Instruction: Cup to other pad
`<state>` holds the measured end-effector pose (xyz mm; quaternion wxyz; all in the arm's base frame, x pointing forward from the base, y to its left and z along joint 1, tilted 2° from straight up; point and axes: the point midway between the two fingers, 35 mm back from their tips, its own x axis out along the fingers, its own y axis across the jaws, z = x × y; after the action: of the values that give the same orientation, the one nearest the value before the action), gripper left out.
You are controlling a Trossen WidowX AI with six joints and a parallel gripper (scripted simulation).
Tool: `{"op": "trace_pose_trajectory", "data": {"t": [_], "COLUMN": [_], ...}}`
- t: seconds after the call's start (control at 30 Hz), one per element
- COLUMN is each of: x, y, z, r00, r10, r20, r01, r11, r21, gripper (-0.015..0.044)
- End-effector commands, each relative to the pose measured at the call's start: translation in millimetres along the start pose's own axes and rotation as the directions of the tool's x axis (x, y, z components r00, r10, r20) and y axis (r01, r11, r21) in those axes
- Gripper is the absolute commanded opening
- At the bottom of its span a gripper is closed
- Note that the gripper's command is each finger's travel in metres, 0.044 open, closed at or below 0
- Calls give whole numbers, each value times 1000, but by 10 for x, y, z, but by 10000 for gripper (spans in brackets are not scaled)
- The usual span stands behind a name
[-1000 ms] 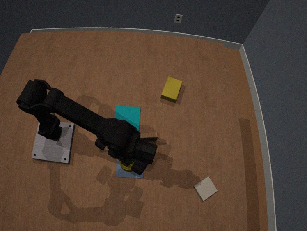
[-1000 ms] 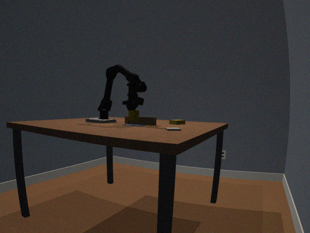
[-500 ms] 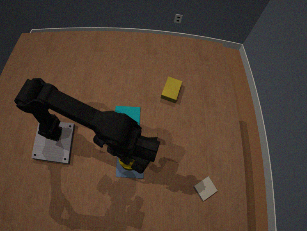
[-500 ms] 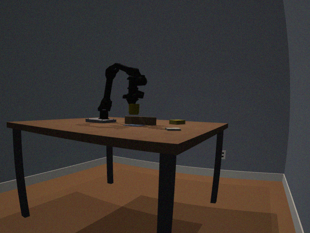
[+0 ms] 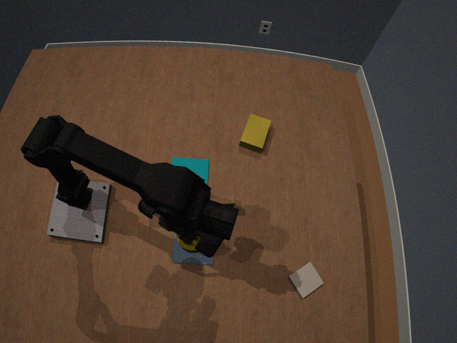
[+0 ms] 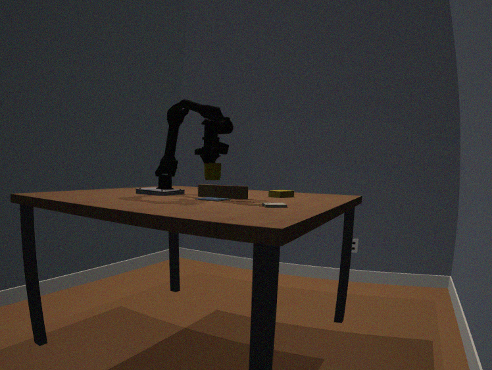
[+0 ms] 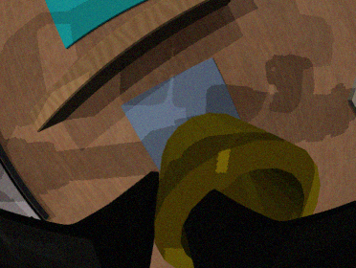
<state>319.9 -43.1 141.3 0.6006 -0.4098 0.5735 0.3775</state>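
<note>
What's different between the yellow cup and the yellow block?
The yellow cup is round and hollow; the yellow block is a flat-sided slab. The cup hangs above the table in the gripper, while the block lies on the table. Both share a similar yellow colour.

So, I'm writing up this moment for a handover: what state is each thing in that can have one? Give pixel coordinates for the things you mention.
Gripper [image 7: 169, 180]: shut on the cup's wall.
Cup [image 5: 189, 246] [image 6: 212, 172] [image 7: 234, 148]: lifted, upright, held.
Blue pad [image 5: 192, 259] [image 7: 177, 96]: flat, bearing nothing.
Teal pad [image 5: 195, 167] [image 7: 96, 21]: flat, partly hidden.
Marbles: cannot tell.
</note>
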Motion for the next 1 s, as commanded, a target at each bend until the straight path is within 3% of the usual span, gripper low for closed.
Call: {"op": "trace_pose_trajectory", "data": {"t": [0.0, 0.97], "x": [3, -14], "y": [-1, 308], "z": [1, 435], "r00": [1000, 1000], "r10": [-1, 4], "r20": [0, 8], "r01": [1, -4], "r11": [1000, 1000], "r21": [0, -4], "gripper": [0, 0]}}
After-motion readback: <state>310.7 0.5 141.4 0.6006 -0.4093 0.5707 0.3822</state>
